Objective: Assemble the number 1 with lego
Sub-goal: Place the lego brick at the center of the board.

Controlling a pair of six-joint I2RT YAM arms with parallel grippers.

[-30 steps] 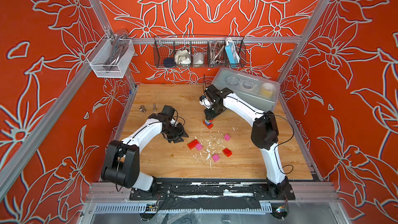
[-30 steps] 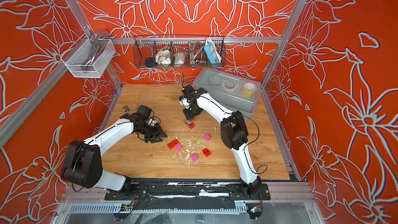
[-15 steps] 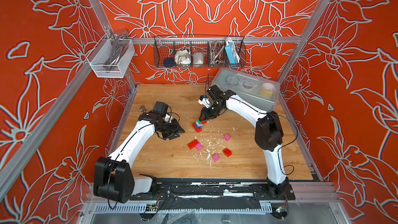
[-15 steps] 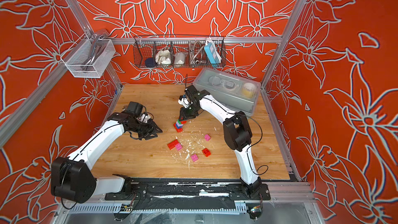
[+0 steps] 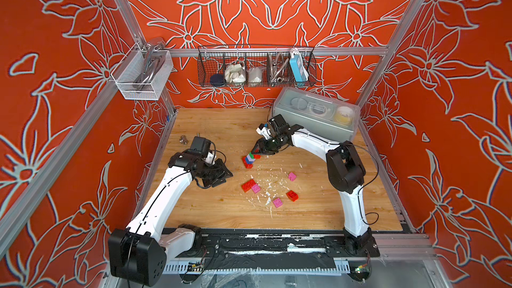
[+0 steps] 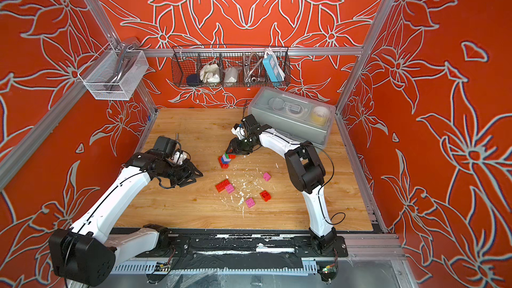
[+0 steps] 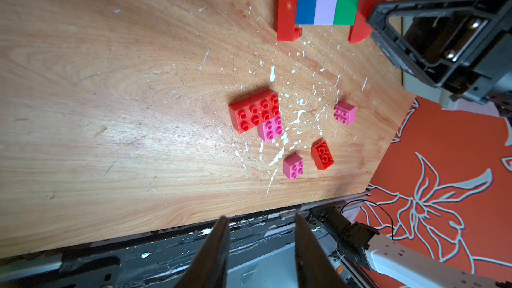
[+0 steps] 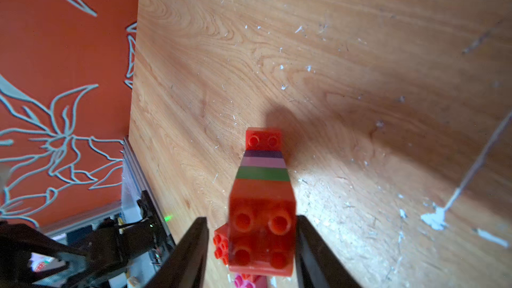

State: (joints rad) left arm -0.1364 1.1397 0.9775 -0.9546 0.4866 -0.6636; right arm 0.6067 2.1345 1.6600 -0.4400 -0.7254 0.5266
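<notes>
The built lego stack [image 5: 250, 159] [image 6: 225, 160] lies tipped over on the table: a long red base, then blue, lilac and green bricks, then a red top [image 7: 327, 5]. My right gripper [image 5: 257, 149] [image 8: 250, 223] is open and straddles the red top end [image 8: 261, 231], with a gap showing beside one finger. Loose lego lies nearer the front: a red 2x4 [image 5: 248, 185] [image 7: 255, 110] touching a pink brick [image 7: 270, 128], two more pink bricks [image 5: 291, 176] [image 5: 277, 202] and a small red one [image 5: 292, 195]. My left gripper [image 5: 223, 174] [image 7: 260, 218] is open and empty, left of the stack.
A grey lidded box [image 5: 315, 117] stands at the back right, close behind my right arm. Metal bolts [image 5: 182, 139] lie at the back left. A wire basket [image 5: 256, 67] and a white mesh basket [image 5: 141, 74] hang on the walls. White flecks dot the table around the loose bricks.
My right gripper carried the stack a little left, tipped it over and opened its jaws. My left arm pulled back to the left, away from the stack.
</notes>
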